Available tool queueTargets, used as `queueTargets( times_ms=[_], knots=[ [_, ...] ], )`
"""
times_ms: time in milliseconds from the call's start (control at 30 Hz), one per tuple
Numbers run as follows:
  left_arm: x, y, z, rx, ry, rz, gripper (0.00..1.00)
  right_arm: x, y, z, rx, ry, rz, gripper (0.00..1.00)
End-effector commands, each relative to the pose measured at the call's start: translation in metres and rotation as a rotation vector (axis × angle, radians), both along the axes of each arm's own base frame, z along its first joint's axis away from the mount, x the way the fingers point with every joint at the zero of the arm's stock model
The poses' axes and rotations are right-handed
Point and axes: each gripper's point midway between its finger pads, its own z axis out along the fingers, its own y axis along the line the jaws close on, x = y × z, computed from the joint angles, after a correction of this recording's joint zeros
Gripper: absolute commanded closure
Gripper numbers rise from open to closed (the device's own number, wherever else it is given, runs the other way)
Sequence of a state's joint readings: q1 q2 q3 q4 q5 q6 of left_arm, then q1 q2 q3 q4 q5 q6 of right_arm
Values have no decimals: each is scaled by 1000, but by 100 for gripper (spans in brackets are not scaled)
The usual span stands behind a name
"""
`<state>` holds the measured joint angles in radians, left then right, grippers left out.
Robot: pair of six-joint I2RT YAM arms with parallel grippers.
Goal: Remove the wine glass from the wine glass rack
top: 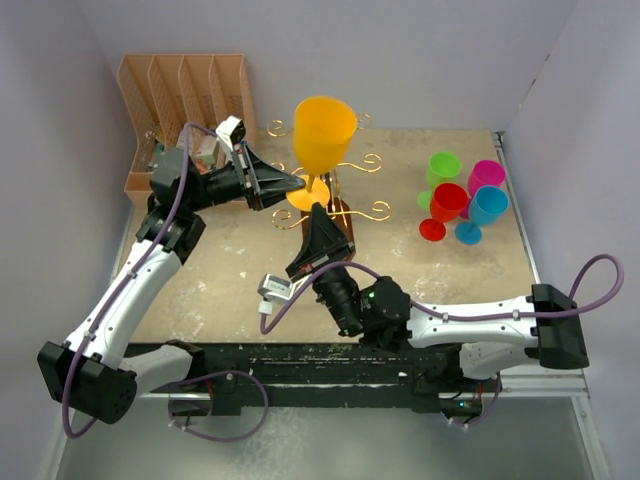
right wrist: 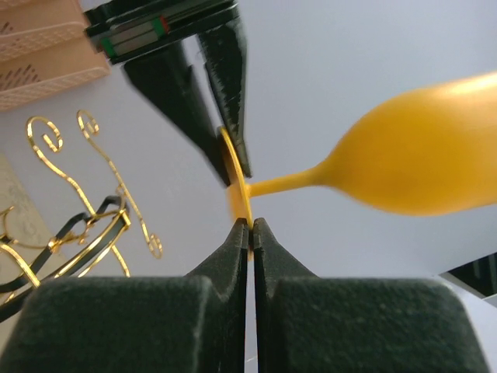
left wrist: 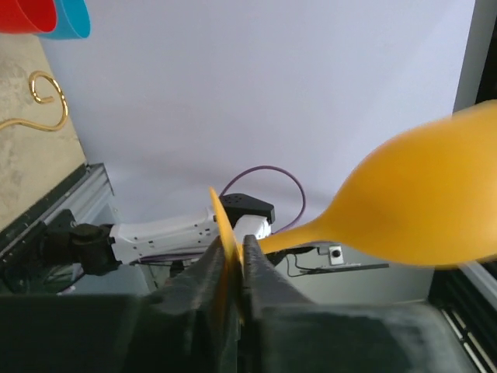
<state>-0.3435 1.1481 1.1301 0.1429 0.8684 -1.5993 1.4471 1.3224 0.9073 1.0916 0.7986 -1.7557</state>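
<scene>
Clutter sits on both flanks: a tan file organiser (top: 170, 85) in the back left corner of the table (top: 230, 260), and a green goblet (top: 444, 166), a pink goblet (top: 488, 176), a red goblet (top: 448, 203) and a blue goblet (top: 489, 205) bunched at the right, well apart from the work. Between them stands the wine glass rack (top: 362, 210), its gold scroll arms spreading over the dark base.

The yellow wine glass (top: 325, 135) is raised over the rack's back left side, bowl mouth facing the overhead camera. In the right wrist view the gold curls (right wrist: 109, 167) lie off to one side of it, no wire around the stem.

The left arm reaches across in front of the organiser, and the left gripper (top: 297, 182) comes at the glass's foot from the left. Its fingers (left wrist: 268, 287) are pinched down on the thin foot disc, one on each face. The right arm bends in from the right, and the right gripper (top: 318, 212) points up at the foot from the near side. Its fingers (right wrist: 276, 268) are pressed together, tips meeting the foot's lower rim; whether they nip that rim cannot be told.

The left arm hides part of the organiser's contents. Both wrist views blur the bowl and cut it off at the right edge.
</scene>
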Motion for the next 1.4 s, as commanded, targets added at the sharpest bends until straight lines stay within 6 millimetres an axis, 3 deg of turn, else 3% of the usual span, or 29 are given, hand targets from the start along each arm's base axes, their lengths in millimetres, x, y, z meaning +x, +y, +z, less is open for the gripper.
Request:
queueTargets(
  times_ms=[0, 233, 367, 533, 667, 700, 833, 933, 1000, 1233, 1367],
  knots=[
    [-9, 1, 18, -40, -57, -9, 100, -5, -12, 25, 117, -11, 11, 100],
    [-9, 2, 16, -52, -62, 0, 100, -5, -16, 22, 117, 11, 0, 100],
    [-2, 2, 7, -70, -42, 22, 100, -8, -27, 19, 145, 71, -42, 77],
    [11, -1, -13, -88, -2, 34, 100, -22, -46, 13, 173, 141, -72, 58],
    [20, -3, -22, -90, 8, 47, 100, -42, -61, 7, 212, 257, -88, 54],
    [21, -3, -24, -90, 8, 47, 100, -45, -68, 11, 266, 312, -98, 54],
    [26, -5, -31, -70, -12, 58, 100, -46, -100, 62, 525, 552, -104, 55],
    [27, -6, -37, -60, -19, 59, 100, -53, -99, 97, 681, 774, 68, 56],
    [28, -7, -40, -57, -20, 60, 100, -53, -108, 118, 756, 816, 96, 56],
    [29, -9, -47, -37, -56, 51, 100, -56, -94, 145, 782, 823, 148, 51],
    [29, -10, -51, -2, -91, 47, 100, -59, -96, 169, 889, 876, 235, 48]
  ],
)
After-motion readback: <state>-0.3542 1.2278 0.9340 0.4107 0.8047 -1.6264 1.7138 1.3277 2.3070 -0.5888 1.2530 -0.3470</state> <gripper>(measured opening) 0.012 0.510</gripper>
